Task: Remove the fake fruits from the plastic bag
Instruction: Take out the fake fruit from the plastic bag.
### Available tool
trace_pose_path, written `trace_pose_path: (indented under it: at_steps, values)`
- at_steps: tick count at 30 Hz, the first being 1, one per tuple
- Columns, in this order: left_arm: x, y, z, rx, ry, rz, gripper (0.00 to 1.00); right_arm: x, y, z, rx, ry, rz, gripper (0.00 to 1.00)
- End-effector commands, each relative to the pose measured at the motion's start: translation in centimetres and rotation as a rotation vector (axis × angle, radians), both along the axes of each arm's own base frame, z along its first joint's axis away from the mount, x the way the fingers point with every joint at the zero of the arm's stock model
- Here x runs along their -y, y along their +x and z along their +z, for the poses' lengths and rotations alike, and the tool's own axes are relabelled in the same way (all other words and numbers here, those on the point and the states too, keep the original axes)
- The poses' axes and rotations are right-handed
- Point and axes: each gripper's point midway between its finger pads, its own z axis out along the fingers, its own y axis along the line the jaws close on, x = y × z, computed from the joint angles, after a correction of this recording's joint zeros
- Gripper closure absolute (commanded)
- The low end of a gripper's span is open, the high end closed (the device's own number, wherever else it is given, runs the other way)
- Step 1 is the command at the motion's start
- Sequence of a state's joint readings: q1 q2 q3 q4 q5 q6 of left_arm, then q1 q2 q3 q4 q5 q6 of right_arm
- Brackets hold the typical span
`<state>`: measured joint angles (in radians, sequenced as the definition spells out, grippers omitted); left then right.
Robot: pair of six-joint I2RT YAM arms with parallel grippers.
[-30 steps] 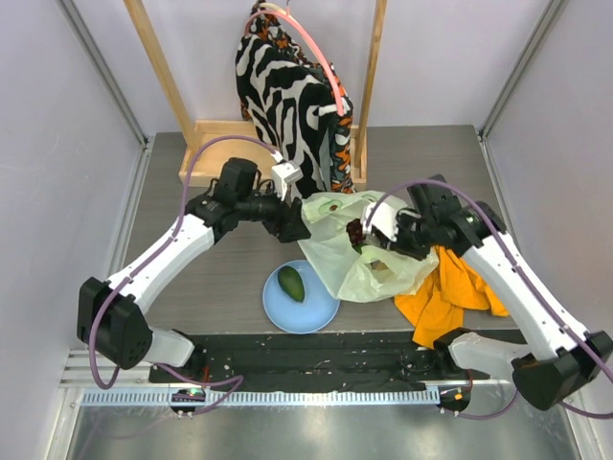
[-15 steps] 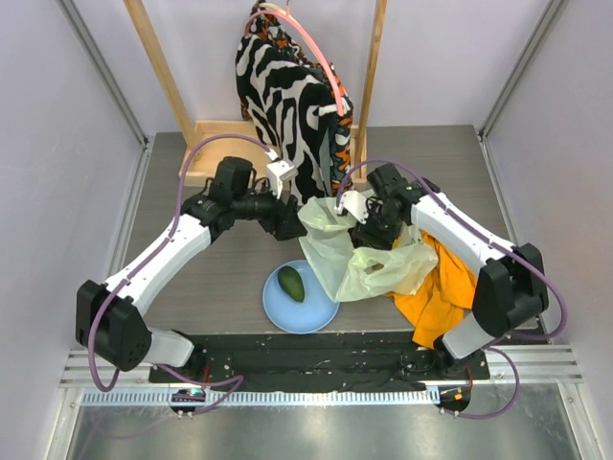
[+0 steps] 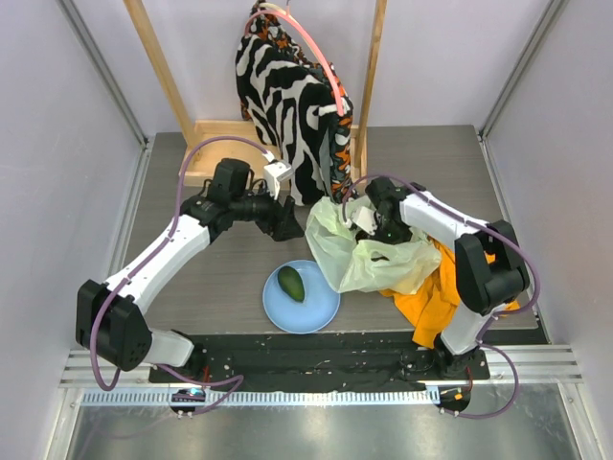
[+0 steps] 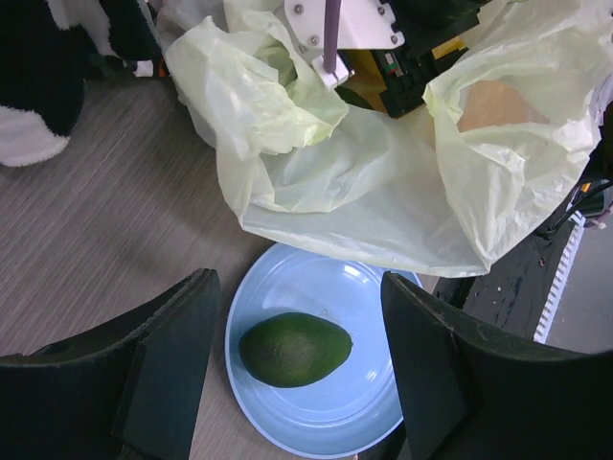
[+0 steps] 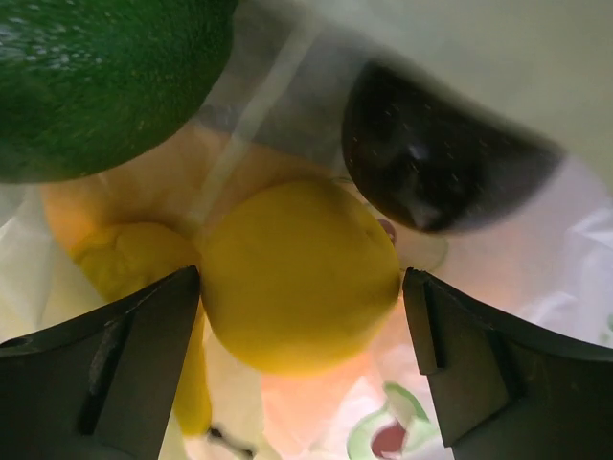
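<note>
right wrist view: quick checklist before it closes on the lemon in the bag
1. right gripper open: ok, jaws wide.
2. lemon centred between the jaws: ok.
3. bagged avocado and dark fruit clear of the closing path: cannot tell, both sit close.
4. plastic bag steadied by left gripper: not ok, it is open and holds nothing.
5. light blue plate has room: ok, only the plated avocado lies on it.
</note>
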<state>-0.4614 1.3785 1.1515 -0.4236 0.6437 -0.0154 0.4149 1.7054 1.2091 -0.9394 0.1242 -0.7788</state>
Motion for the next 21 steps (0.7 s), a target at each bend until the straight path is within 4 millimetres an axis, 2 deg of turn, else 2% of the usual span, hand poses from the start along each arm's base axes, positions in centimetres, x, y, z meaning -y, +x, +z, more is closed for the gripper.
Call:
trace_pose_path:
  at_steps: [1,2,3,4,5,7,8,9,10,11,13,14,17,21]
  values:
    - [0.1,0.4,1.2,0.045,-0.02,-0.008,0.28,0.5,0.8,-0.6,0.039,-0.03,-0.004,0.05]
    - [0.1,0.4,1.2,0.044,-0.018,-0.007,0.28,0.5,1.1,-0.8,0.043,-0.034,0.0,0.1]
    - [0.0,0.4,1.1,0.04,-0.016,-0.007,0.28,0.3,1.4,-0.6,0.055,-0.034,0.004,0.23]
    - [0.0,0.5,1.3,0.043,-0.017,-0.004,0.28,0.3,1.8,-0.3,0.067,-0.025,0.004,0.3]
    - [0.0,0.5,1.3,0.06,-0.008,-0.017,0.28,-0.2,2.5,1.1,0.107,0.004,0.006,0.42]
    - [-0.1,0.6,1.5,0.068,-0.006,-0.015,0.28,-1.3,2.6,3.1,0.135,0.08,0.024,0.51]
    - [-0.2,0.6,1.4,0.071,-0.003,-0.014,0.28,-2.1,3.2,5.7,0.197,0.138,0.033,0.53]
    - [-0.1,0.7,1.6,0.078,-0.002,-0.017,0.28,-3.0,2.8,6.9,0.199,0.197,0.047,0.59]
    - [-0.1,0.8,1.6,0.082,-0.002,-0.016,0.28,-4.0,2.5,8.0,0.207,0.258,0.056,0.6]
    - [-0.1,0.8,1.7,0.084,-0.002,-0.015,0.28,-4.5,2.5,10.5,0.254,0.314,0.066,0.6]
    - [0.0,0.9,1.9,0.093,-0.003,-0.019,0.28,-6.0,1.1,12.3,0.245,0.42,0.084,0.63]
    - [0.0,1.0,2.0,0.097,-0.003,-0.016,0.28,-6.3,0.5,14.1,0.275,0.47,0.098,0.63]
    - [0.0,1.3,2.4,0.109,-0.006,-0.016,0.28,-7.8,-1.7,16.6,0.285,0.609,0.121,0.64]
    - [0.1,1.6,2.6,0.119,-0.002,-0.018,0.28,-9.5,-2.6,19.5,0.293,0.757,0.066,0.64]
